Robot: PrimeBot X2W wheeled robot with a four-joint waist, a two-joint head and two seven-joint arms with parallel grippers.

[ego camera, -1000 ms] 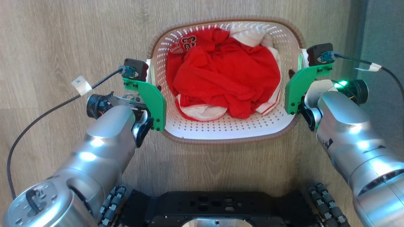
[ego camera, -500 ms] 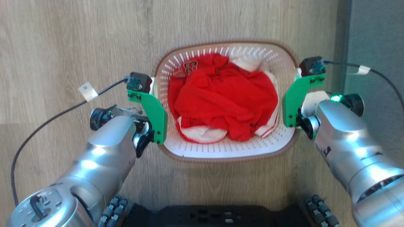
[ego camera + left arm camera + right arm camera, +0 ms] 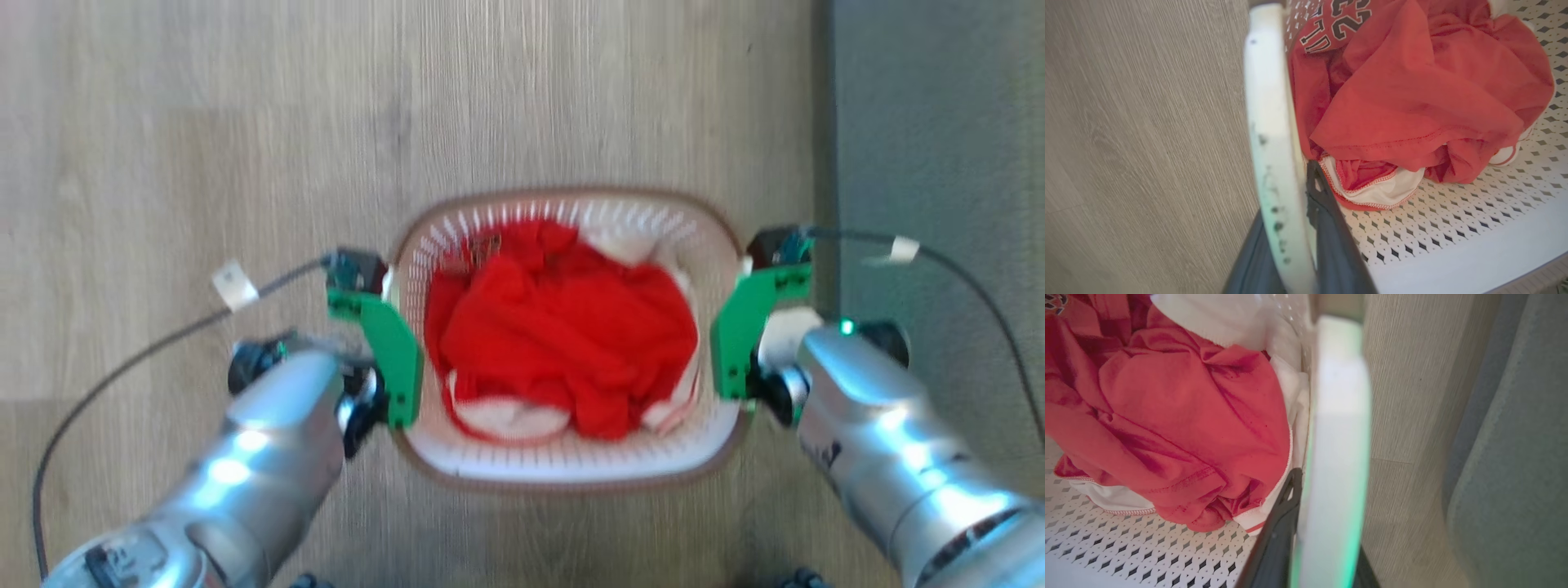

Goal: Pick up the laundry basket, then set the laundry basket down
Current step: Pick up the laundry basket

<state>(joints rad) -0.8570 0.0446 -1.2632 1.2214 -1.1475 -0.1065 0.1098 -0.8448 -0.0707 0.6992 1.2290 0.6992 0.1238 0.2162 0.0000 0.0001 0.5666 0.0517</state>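
Holds the laundry basket [image 3: 571,478] between both arms, over the wooden floor [image 3: 204,122], near a grey area [image 3: 931,122] on the right. Clamps the left pincer [image 3: 1286,196] onto the left white handle [image 3: 1271,122], one dark finger either side. Grips the right handle [image 3: 1339,416] likewise with the right pincer [image 3: 1331,506]. Carries red clothing [image 3: 563,343] and white cloth [image 3: 506,416] inside. Holds the basket clear of the floor.

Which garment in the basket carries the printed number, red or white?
The red jersey: dark, white-outlined digits on its upper fold. The white garment in the laundry basket shows no print.
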